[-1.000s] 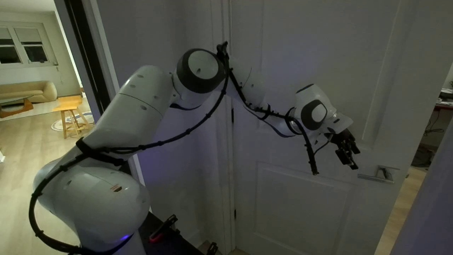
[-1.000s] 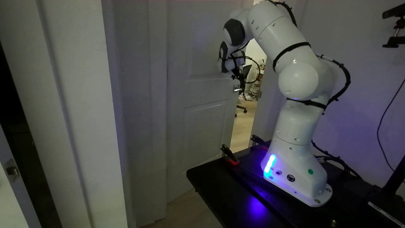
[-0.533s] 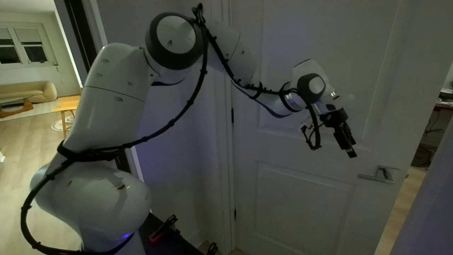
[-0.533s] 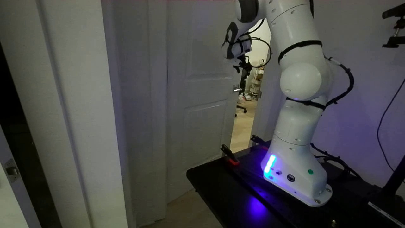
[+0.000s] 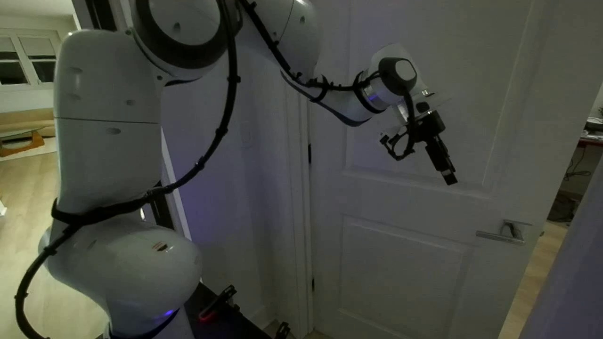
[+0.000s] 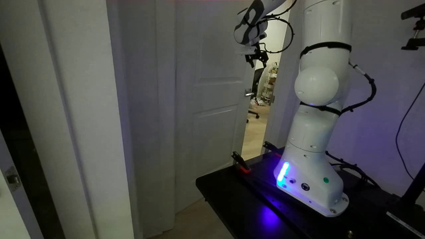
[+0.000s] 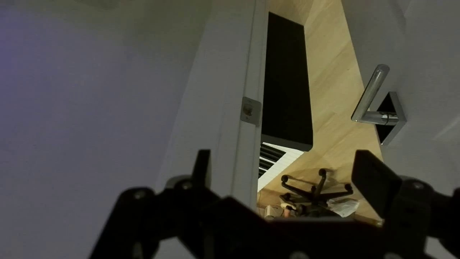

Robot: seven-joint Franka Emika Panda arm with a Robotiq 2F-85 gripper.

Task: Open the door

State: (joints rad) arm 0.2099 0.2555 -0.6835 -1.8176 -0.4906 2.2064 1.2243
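The white panelled door [image 5: 405, 263] stands ajar in both exterior views [image 6: 212, 132], with a gap at its handle edge. Its silver lever handle [image 5: 501, 237] also shows in an exterior view [image 6: 248, 93]. In the wrist view the handle [image 7: 370, 91] is at the right, on the door [image 7: 431, 61], beyond the right finger. My gripper [image 6: 258, 65] is open and empty, above the handle and apart from it; in an exterior view it [image 5: 451, 179] hangs up and left of the handle. The wrist view shows the fingers [image 7: 283, 158] wide apart, with nothing between them.
The door frame with a strike plate [image 7: 250, 110] is left of the gap. Through the gap show wooden floor [image 7: 330, 82], a dark flat object [image 7: 287, 82], a keyboard [image 7: 276, 162] and a chair base [image 7: 314, 194]. The black table [image 6: 232, 196] with clamps [image 6: 241, 161] carries my arm.
My gripper has risen and drawn back from the handle and turned to point more downward. The upper arm has swung up and back. The door and its gap look the same.
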